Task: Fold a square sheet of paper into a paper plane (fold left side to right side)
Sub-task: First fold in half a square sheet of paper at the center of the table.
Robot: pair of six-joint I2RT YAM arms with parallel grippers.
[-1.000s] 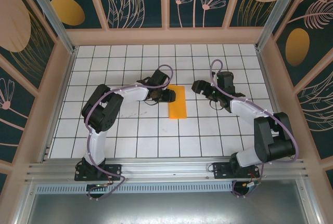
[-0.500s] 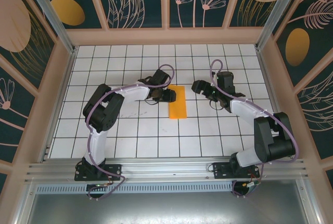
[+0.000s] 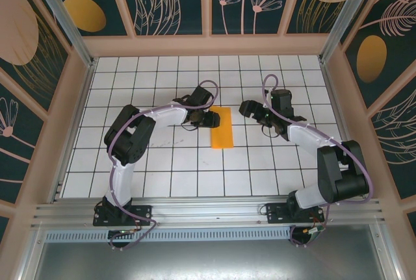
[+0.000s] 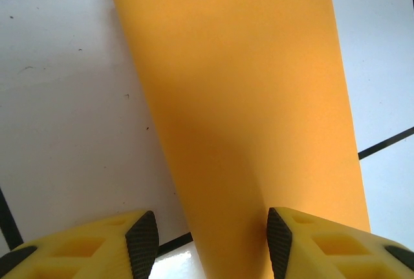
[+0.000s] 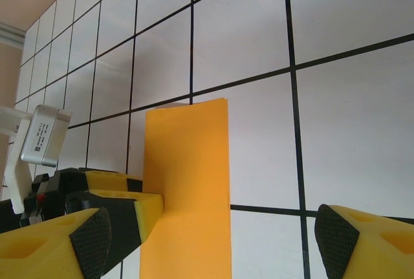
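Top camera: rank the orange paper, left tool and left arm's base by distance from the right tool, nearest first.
1. orange paper, on the tiles just left of the right tool.
2. left tool, at the paper's left edge, on its far side.
3. left arm's base, at the table's near edge, far left.

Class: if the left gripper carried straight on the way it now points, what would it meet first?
The folded sheet of thin bright orange paper, lying on the white tiled table right ahead of the left gripper. One fingertip seems to overlap its near end, though depth is unclear.
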